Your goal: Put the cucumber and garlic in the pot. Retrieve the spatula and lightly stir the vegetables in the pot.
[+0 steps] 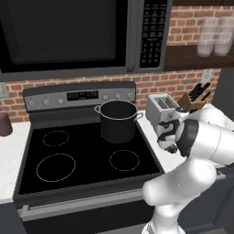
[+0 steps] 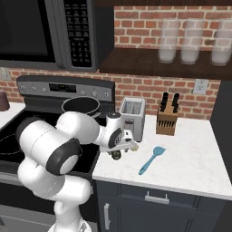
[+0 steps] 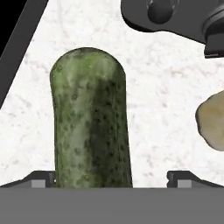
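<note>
A: Where do we stand with the gripper (image 3: 111,177)?

B: Our jaws are spread wide, low over the counter (image 3: 175,109) at its edge beside the stove (image 1: 87,157). The cucumber (image 3: 92,122) lies between the fingertips, not yet clasped.

A: And the garlic (image 3: 212,124)?

B: Near the cucumber, apart from it. We see the pot (image 1: 118,119) on the stove's rear right burner, and the spatula (image 2: 152,160) towards the counter's front edge, right of the toaster (image 2: 132,118).

Between the finger tips lies a mottled dark-green speckled cucumber (image 3: 90,122); beside them, pale beige garlic (image 3: 212,120) on white-flecked counter (image 3: 166,96).
</note>
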Available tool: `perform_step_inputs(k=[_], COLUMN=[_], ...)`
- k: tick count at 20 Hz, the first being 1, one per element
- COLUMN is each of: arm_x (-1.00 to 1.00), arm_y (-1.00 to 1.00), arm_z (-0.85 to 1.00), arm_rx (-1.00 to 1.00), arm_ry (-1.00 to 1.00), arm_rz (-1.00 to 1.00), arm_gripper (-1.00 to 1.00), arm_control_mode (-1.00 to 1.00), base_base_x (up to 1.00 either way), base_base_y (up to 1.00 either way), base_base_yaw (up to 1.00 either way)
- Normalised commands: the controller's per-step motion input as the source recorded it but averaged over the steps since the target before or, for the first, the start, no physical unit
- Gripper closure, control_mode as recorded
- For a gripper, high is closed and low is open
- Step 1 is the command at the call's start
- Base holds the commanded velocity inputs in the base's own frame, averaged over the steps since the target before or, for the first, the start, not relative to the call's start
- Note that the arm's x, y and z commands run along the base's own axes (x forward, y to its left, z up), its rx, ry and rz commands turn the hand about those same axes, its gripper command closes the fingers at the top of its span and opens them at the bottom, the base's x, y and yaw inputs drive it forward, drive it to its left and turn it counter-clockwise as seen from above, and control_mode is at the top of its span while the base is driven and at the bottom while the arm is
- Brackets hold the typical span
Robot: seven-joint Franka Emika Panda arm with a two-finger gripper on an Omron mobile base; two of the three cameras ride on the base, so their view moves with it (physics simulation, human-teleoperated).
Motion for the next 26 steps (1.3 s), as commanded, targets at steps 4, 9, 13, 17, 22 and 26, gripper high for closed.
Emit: perform_step_inputs(k=[4,9,13,17,22,26], arm_x=[0.00,-0.01,-0.32,-0.54,-0.37,-0.23], arm_y=[0.02,0.06,0.30,0.40,0.34,0.06], arm_z=[-0.29,-0.19,0.00,0.00,0.04,0.77], arm_rx=[0.00,0.00,0.00,0.00,-0.01,0.00], arm_ry=[0.00,0.00,0.00,0.00,0.01,-0.01], arm_rz=[0.10,0.07,0.04,0.02,0.00,0.00], arm_gripper=[-1.00,-1.00,-1.00,1.00,1.00,1.00], arm_control_mode=[-1.00,-1.00,-1.00,-1.00,-1.00,-1.00], base_base_x=[0.00,0.00,0.00,0.00,0.00,0.00], base_base_y=[0.00,0.00,0.00,0.00,0.00,0.00], base_base_yaw=[0.00,0.00,0.00,0.00,0.00,0.00])
